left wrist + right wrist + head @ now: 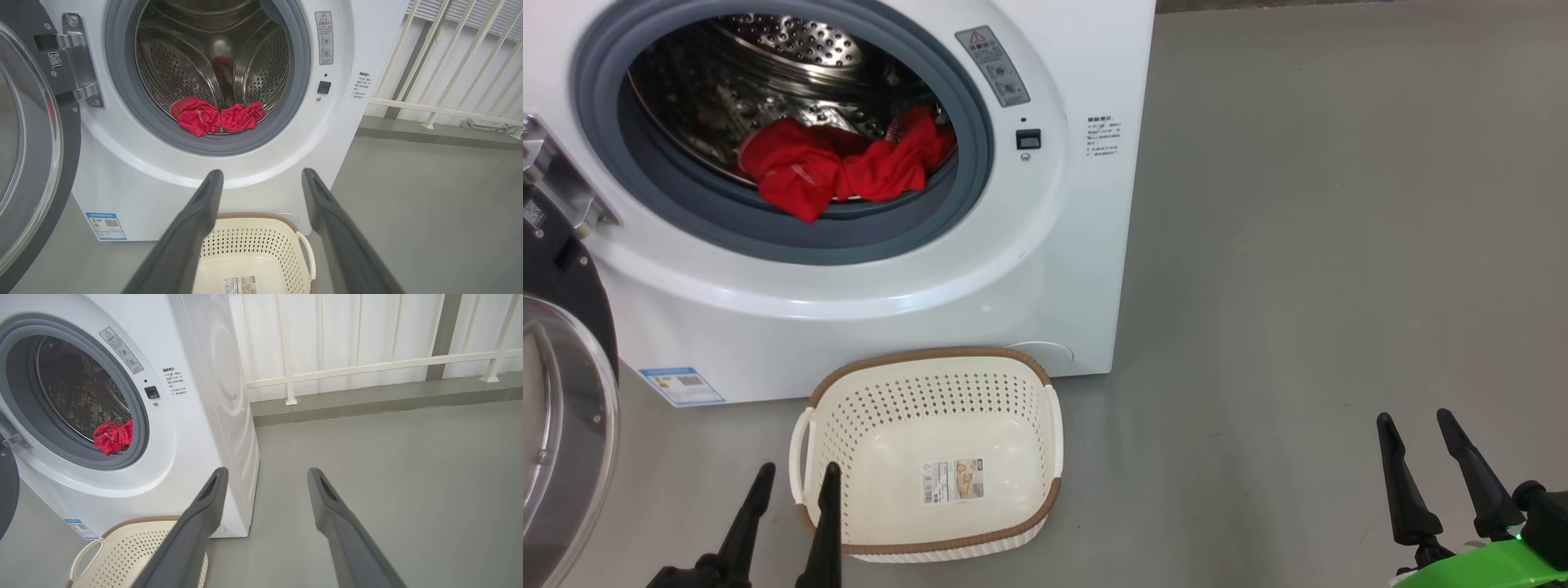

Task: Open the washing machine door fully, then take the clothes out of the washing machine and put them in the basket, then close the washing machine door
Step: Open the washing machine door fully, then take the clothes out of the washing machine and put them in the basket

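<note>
With both jaws spread empty, we risk snagging the crumpled red clothes (845,167) on the grey rubber ring (849,238).

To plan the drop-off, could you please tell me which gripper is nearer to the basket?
Left. The left gripper is at the basket's left rim; the right gripper is far off to its right.

Grey floor (388,465), white railing (367,365) behind
</note>
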You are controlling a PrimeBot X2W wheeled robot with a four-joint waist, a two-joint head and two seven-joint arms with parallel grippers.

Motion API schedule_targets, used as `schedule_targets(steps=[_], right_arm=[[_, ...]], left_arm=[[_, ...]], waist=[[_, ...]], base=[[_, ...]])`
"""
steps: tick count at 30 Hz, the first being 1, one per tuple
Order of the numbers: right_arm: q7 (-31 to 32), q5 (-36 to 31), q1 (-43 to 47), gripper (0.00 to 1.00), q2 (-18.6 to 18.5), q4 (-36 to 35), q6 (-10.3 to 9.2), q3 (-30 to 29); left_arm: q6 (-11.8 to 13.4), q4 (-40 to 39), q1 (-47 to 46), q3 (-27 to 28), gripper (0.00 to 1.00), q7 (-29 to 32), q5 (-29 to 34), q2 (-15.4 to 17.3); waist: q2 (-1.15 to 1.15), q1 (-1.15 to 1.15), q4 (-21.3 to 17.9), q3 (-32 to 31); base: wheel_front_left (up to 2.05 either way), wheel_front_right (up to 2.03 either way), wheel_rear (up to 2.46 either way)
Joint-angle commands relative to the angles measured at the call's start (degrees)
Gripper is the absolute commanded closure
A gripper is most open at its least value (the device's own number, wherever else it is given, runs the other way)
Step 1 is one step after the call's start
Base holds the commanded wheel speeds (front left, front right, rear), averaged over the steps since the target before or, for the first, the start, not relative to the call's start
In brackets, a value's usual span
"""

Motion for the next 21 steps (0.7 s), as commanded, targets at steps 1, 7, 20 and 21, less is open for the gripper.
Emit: schedule_targets(steps=[1,7,20,21], right_arm=[[-0.5,-0.5,-0.5,0.00,-0.7,-1.6,0.29,0.6],[-0.5,-0.8,-0.7,0.00,-0.6,-1.7,0.29,0.4],[-0.5,-0.9,-1.6,0.00,-0.3,-1.6,0.29,0.7],[-0.5,-0.9,-1.7,0.00,-0.3,-1.6,0.29,0.8]], left_arm=[[-0.3,-1.1,-1.3,1.7,0.00,-0.3,-0.3,0.9],[-0.3,-0.8,-2.0,1.8,0.00,-0.3,-0.3,1.1],[-0.3,-1.1,-3.4,1.2,0.00,-0.3,-1.7,1.7],[-0.3,-1.1,-3.5,1.2,0.00,-0.3,-1.8,1.8]], waist=[[0.00,0.00,0.0,0.1],[0.00,0.00,0.4,0.3],[0.00,0.00,0.8,1.1],[0.00,0.00,0.8,1.2]], base=[[0.00,0.00,0.00],[0.00,0.00,0.00],[0.24,-0.26,0.02],[1.00,-1.02,0.02]])
